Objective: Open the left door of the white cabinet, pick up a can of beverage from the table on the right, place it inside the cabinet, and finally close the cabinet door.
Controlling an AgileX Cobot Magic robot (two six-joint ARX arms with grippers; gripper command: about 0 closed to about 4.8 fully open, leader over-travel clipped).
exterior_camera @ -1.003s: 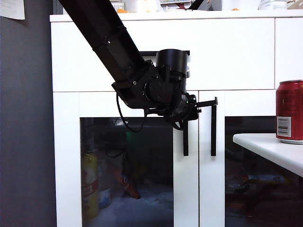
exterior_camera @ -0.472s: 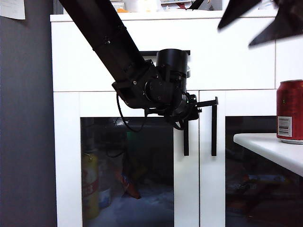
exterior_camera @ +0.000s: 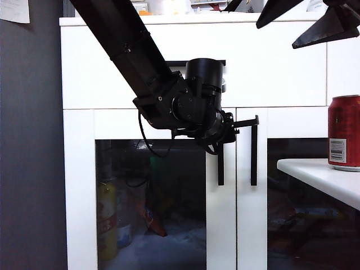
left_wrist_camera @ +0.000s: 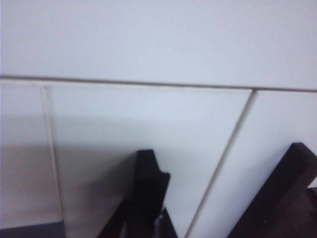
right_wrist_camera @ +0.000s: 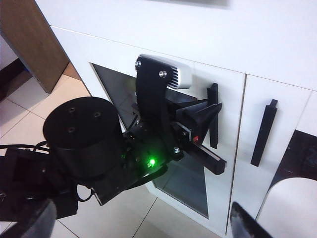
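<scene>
Behind the closed left door (exterior_camera: 151, 202) of the cabinet (exterior_camera: 281, 62), a yellow bottle (exterior_camera: 106, 216) and perhaps snack packets were seen. The left gripper (right_wrist_camera: 210, 116) was clamped narrow on the handle (right_wrist_camera: 213, 115); the right gripper (exterior_camera: 306, 22) was spread wide, empty, above the can (exterior_camera: 343, 132).

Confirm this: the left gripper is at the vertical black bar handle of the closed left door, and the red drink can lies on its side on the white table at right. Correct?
Not quite. The red drink can stands upright on the white table, as the exterior view shows. The rest holds: the left gripper is at the black bar handle of the closed left door.

red can of beverage (exterior_camera: 343, 133) stands on white table (exterior_camera: 320, 179).
</scene>
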